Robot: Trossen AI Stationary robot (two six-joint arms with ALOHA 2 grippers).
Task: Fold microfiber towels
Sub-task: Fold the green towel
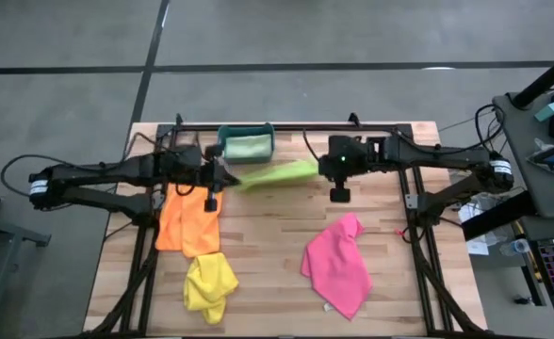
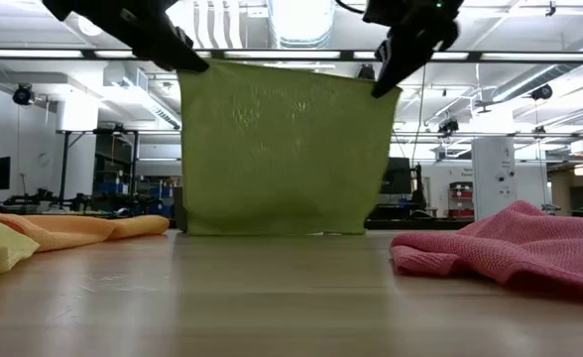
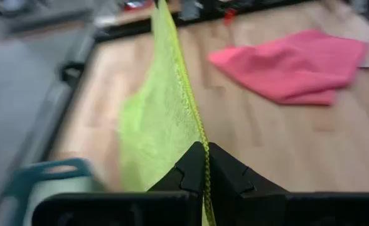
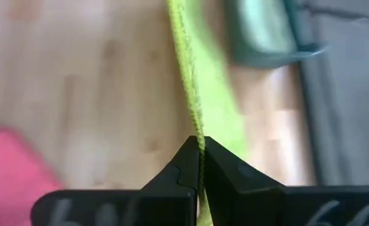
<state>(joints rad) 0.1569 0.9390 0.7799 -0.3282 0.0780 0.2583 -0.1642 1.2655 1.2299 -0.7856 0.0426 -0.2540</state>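
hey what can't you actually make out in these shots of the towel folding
- Lime green towel: low view, whether its hanging bottom edge touches the table cannot be told.
- Pale mint towel: high view, the teal bin hides its lower part.
- Orange towel: high view, the left gripper covers its top edge.

1. We see even, bright light on the counter (image 1: 258,235) from above, with soft, faint shadows only.
2. In the low view, ceiling light strips (image 2: 301,20) glare white behind the lime green towel (image 2: 282,149), so the arms read as dark silhouettes.
3. Our left wrist view is smeared: the pink towel (image 3: 297,63) and teal bin (image 3: 40,179) are blurred.
4. Our right wrist view is blurred too; only the right tool (image 4: 201,166) stays fairly crisp.
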